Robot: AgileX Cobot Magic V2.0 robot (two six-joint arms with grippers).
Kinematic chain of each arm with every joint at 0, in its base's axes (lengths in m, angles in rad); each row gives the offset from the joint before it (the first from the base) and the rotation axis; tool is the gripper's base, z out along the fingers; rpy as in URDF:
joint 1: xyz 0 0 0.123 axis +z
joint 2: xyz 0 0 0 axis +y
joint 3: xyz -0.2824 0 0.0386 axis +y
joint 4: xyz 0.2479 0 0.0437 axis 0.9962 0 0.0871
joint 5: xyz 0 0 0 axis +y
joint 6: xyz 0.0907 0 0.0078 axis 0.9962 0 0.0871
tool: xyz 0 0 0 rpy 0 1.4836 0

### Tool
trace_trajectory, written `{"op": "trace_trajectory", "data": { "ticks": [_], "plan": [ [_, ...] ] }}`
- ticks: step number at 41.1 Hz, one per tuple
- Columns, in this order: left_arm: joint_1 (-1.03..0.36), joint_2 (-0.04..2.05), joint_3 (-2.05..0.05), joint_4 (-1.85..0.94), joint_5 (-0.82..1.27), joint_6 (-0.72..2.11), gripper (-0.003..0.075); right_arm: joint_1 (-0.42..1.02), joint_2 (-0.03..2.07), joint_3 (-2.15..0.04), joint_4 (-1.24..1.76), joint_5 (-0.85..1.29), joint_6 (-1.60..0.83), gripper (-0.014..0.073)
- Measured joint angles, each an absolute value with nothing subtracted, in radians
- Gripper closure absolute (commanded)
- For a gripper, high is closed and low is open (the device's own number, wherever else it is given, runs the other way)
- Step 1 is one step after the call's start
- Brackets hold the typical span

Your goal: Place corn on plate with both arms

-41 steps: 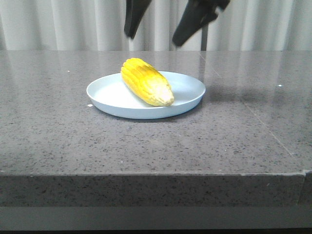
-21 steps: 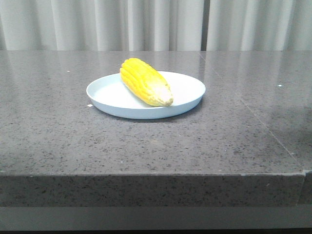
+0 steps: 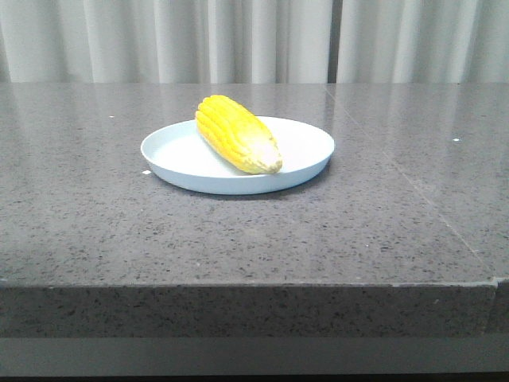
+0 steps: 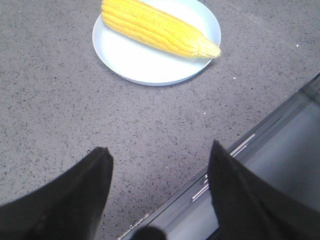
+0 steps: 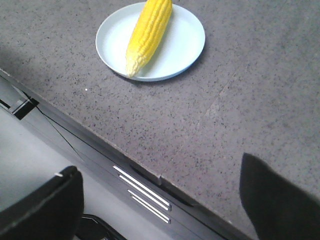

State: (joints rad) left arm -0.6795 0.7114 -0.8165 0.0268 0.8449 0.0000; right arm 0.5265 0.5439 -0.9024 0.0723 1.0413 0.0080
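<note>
On the plate [image 3: 306, 151], the corn [image 3: 237, 133] lies clear.

Grey speckled stone table [image 3: 254, 231] w/ pale pleated curtain [image 3: 238, 40] behind

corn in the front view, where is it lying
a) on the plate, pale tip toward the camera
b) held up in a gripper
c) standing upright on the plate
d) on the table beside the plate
a: the corn lies on its side across the plate, its whitish tip pointing toward the camera, and no gripper is touching it.
</note>
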Motion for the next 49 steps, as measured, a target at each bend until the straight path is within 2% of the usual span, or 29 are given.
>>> {"op": "trace_trajectory", "data": {
  "ticks": [19, 23, 25, 30, 40, 43, 45, 49],
  "plan": [
    [-0.679, 0.711, -0.817, 0.027, 0.845, 0.000, 0.0317, 0.527, 0.535, -0.894, 0.000, 1.061, 0.010, -0.0062],
    [-0.679, 0.711, -0.817, 0.027, 0.845, 0.000, 0.0358, 0.527, 0.535, -0.894, 0.000, 1.061, 0.010, -0.0059],
    [-0.679, 0.711, -0.817, 0.027, 0.845, 0.000, 0.0405, 0.527, 0.535, -0.894, 0.000, 1.061, 0.010, -0.0039],
    [-0.679, 0.711, -0.817, 0.027, 0.845, 0.000, 0.0523, 0.527, 0.535, -0.894, 0.000, 1.061, 0.010, 0.0101],
    [-0.679, 0.711, -0.817, 0.052, 0.845, 0.000, 0.0726, 0.527, 0.535, -0.894, 0.000, 1.061, 0.010, 0.0532],
    [-0.679, 0.711, -0.817, 0.059, 0.845, 0.000, 0.0741, 0.527, 0.535, -0.894, 0.000, 1.061, 0.010, 0.0629],
    [-0.679, 0.711, -0.817, 0.061, 0.845, 0.000, 0.0741, 0.527, 0.535, -0.894, 0.000, 1.061, 0.010, 0.0665],
    [-0.679, 0.711, -0.817, 0.064, 0.845, 0.000, 0.0741, 0.527, 0.535, -0.894, 0.000, 1.061, 0.010, 0.0661]
  ]
}}
